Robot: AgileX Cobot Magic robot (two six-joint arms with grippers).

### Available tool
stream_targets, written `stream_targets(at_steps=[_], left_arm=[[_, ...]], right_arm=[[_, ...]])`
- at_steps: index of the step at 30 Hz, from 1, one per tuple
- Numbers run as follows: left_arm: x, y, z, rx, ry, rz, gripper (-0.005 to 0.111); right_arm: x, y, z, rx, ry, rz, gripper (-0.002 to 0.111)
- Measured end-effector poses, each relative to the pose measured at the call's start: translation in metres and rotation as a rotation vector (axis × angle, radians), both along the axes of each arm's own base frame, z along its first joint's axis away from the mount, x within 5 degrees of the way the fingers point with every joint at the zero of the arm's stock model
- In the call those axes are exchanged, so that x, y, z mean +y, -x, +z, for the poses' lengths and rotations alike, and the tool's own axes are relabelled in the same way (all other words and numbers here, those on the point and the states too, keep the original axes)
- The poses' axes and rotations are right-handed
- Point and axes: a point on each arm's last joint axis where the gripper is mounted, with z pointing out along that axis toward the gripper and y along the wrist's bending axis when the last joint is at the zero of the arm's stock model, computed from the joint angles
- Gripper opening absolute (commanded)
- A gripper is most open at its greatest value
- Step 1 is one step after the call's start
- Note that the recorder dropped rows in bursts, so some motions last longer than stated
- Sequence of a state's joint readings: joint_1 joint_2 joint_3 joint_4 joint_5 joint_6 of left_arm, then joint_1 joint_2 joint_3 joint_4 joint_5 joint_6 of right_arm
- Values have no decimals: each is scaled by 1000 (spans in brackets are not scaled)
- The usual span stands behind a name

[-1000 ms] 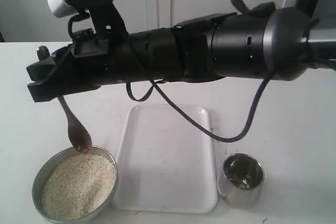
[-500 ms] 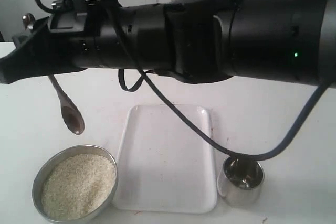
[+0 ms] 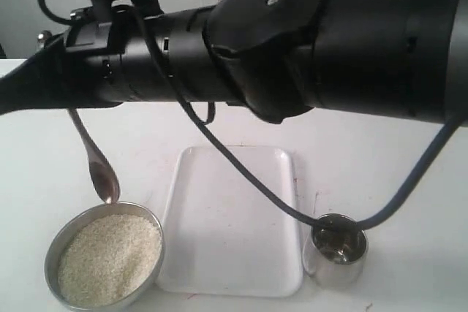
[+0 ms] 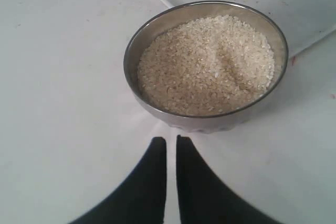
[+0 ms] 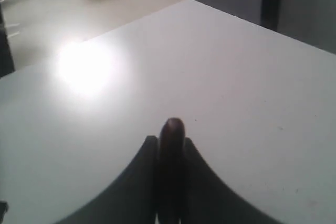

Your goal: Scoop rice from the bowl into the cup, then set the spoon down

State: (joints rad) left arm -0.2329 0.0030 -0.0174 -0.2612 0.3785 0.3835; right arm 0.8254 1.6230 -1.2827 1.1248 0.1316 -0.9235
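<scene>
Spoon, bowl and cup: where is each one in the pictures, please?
spoon (image 3: 104, 183), exterior view, on its oval end.
bowl (image 4: 202, 122), left wrist view, on its outer wall.
cup (image 3: 330, 272), exterior view, on its outer wall.

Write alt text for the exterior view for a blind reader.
A black robot arm reaches across a table, holding a wooden spoon by the rim of a bowl of rice. A white tray sits between the bowl and a steel cup.

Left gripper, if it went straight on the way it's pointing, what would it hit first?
Most likely nothing close by: it would pass above the bowl, directly ahead of the left gripper, though depth is unclear.
</scene>
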Motion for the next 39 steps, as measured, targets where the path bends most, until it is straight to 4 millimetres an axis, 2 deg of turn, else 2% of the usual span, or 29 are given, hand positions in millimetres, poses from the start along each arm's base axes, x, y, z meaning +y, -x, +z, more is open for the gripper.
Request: stream_targets(at_steps=[6, 9, 10, 15, 20, 28, 36, 39], left_arm=[[0, 0, 0, 0, 0, 0, 14], [0, 0, 0, 0, 0, 0, 14], [0, 0, 0, 0, 0, 0, 14], [0, 0, 0, 0, 0, 0, 14], [0, 0, 0, 0, 0, 0, 14], [0, 0, 0, 0, 0, 0, 14], [0, 0, 0, 0, 0, 0, 14], [0, 0, 0, 0, 0, 0, 14]], right_arm=[[-6, -8, 0, 180, -163, -184, 0], [-9, -8, -12, 240, -319, -243, 0], [-11, -7, -20, 235, -367, -243, 0], [-11, 2, -31, 155, -493, -136, 0], [-5, 4, -46, 144, -419, -88, 0], [-7, 3, -58, 84, -245, -88, 0], [-16, 6, -85, 124, -408, -152, 0], [-20, 8, -91, 99, -410, -149, 0]])
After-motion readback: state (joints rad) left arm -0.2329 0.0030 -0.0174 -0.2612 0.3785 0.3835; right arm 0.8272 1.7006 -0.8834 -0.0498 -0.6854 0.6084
